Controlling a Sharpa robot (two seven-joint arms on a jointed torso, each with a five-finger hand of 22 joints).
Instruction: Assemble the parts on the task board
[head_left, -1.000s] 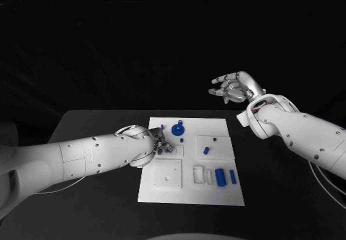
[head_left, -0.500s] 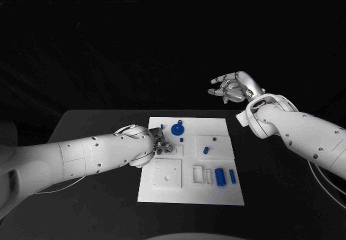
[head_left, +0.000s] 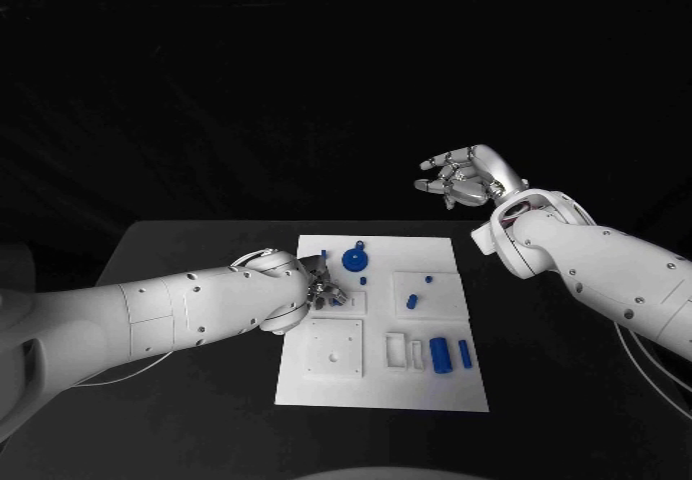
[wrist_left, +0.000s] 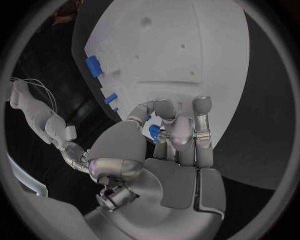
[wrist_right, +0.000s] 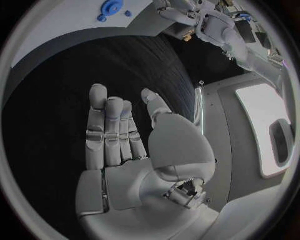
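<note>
The white board (head_left: 382, 330) lies flat in the middle of the black table (head_left: 188, 260). It is a smooth, hard-looking plate shaped like a long box top, with its long side running away from the robot.

The left hand (head_left: 320, 290) is down at the board's left edge, about halfway along it. The left wrist view shows a small blue piece (wrist_left: 154, 132) pinched between its thumb and its fingers (wrist_left: 201, 125), which are curled in close. The piece is partly hidden, so I cannot tell which way it points.

Just past the left hand sits a round blue disc (head_left: 356, 262) with a little stalk on top. To the right of the hand, a short blue peg (head_left: 413, 300) lies on a raised white square, tilted a bit. Nearer the robot, a fat blue roll (head_left: 440, 355) and a thin blue bar (head_left: 466, 352) lie side by side, both pointing along the board's long side.

The right hand (head_left: 464, 178) is up in the air, near the board's far right corner. Its shiny silver fingers (wrist_right: 111, 130) are partly bent and it holds nothing.
</note>
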